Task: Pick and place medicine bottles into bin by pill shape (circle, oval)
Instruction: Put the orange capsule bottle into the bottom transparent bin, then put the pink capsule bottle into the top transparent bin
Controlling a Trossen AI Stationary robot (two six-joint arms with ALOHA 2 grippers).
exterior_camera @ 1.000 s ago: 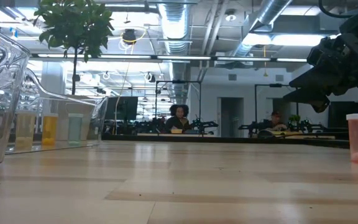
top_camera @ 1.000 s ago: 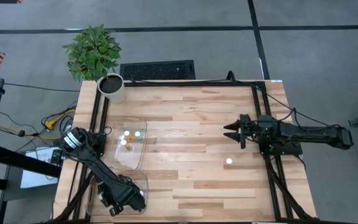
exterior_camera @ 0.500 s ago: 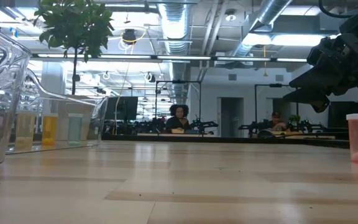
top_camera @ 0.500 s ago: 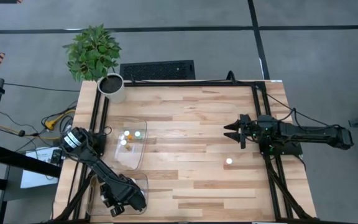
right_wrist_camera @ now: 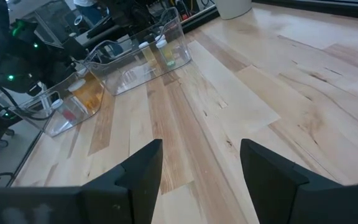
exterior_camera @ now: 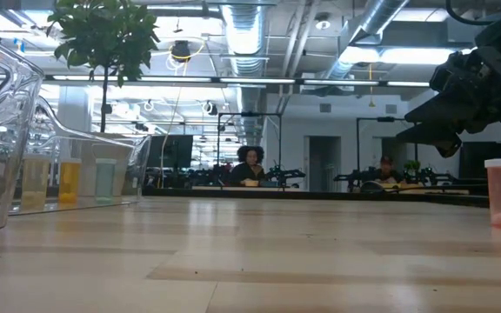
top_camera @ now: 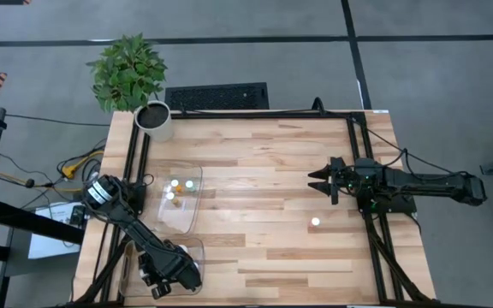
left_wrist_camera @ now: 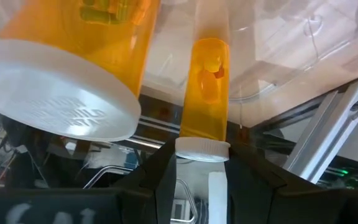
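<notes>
One medicine bottle (top_camera: 315,222) stands alone and upright on the bare wood of the table's right half; in the low view it shows as a pink bottle with a white cap, near the right arm. Three more small bottles (top_camera: 178,187), their caps seen from above, sit together inside a clear plastic bin (top_camera: 181,221) on the table's left side, and the low view shows them standing upright behind the bin's clear wall. A second clear bin (top_camera: 129,257) lies at the table's near left corner, and the left gripper (top_camera: 168,272) is down in it. The left wrist view shows a slim amber bottle (left_wrist_camera: 204,93) with a white cap lying right between that gripper's dark fingers (left_wrist_camera: 160,180), with a much larger bottle (left_wrist_camera: 73,56) close beside it; whether the fingers actually press on the slim bottle I cannot tell. The right gripper (top_camera: 318,181) hangs over the wood just beyond the lone bottle, well clear of it, its two fingers (right_wrist_camera: 138,177) spread apart and holding nothing. A potted plant (top_camera: 130,75) in a white pot stands at the table's far left corner, and a dark keyboard (top_camera: 216,96) lies just past the far edge. Seated people show far back in the room in the low view.
</notes>
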